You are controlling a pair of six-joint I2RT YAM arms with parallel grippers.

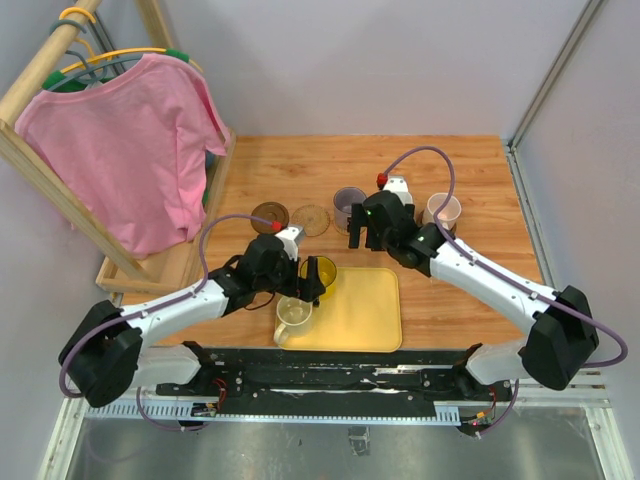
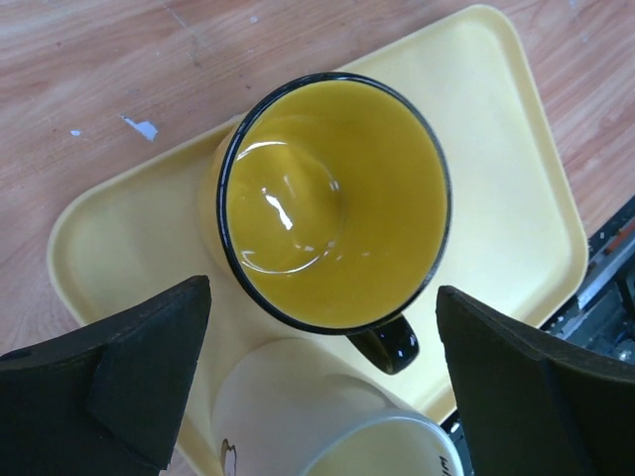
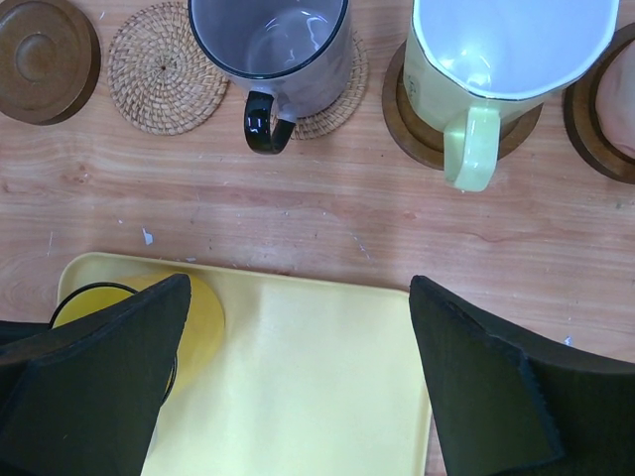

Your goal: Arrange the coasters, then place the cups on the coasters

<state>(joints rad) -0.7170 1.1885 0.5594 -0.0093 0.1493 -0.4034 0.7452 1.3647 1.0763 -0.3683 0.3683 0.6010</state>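
Observation:
A row runs across the wood table: a bare dark brown coaster (image 3: 45,55), a bare tan coaster (image 3: 164,69), a purple-grey cup (image 3: 270,40) on a second tan coaster, a cream cup (image 3: 496,59) on a dark coaster, and a pale pink cup (image 1: 442,210) on another dark coaster. The yellow cup (image 2: 332,198) and a white cup (image 2: 327,426) stand on the yellow tray (image 2: 496,198). My left gripper (image 2: 322,288) hangs open just above these two cups. My right gripper (image 3: 300,288) is open over the tray's far edge, holding nothing.
A wooden clothes rack (image 1: 150,265) with a pink shirt (image 1: 130,150) stands at the table's left side. The right arm (image 1: 480,280) reaches across the right half of the table. Grey walls close in the back and right.

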